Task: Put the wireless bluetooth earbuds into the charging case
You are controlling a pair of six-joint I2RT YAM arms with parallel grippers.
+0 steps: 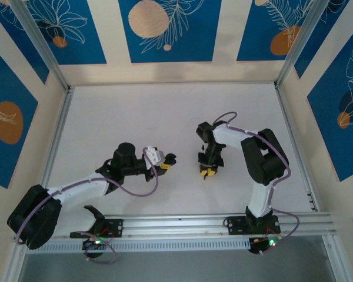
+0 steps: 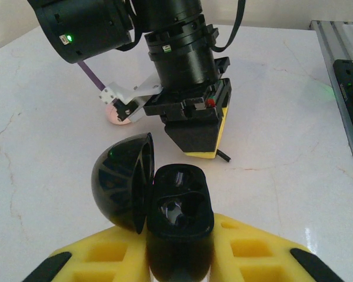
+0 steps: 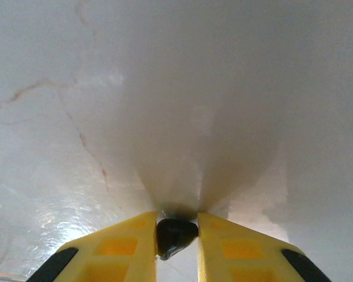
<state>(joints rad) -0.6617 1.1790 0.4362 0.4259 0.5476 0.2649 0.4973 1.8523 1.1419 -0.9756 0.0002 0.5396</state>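
My left gripper (image 2: 179,249) clamps the open charging case (image 2: 179,205), its lid (image 2: 120,176) swung left and its wells dark. My right gripper (image 3: 176,226), nose-down on the table (image 3: 165,88), pinches the black earbud (image 3: 175,235). From the left wrist, a pale pink object (image 2: 119,114) sits half hidden beside it.

Glossy black oval plastic charging case (image 2: 179,214) sits between the fingers of the left claw (image 2: 179,264). Tiny black plastic earbud (image 3: 175,234) sits between the fingers of the right claw (image 3: 177,236).
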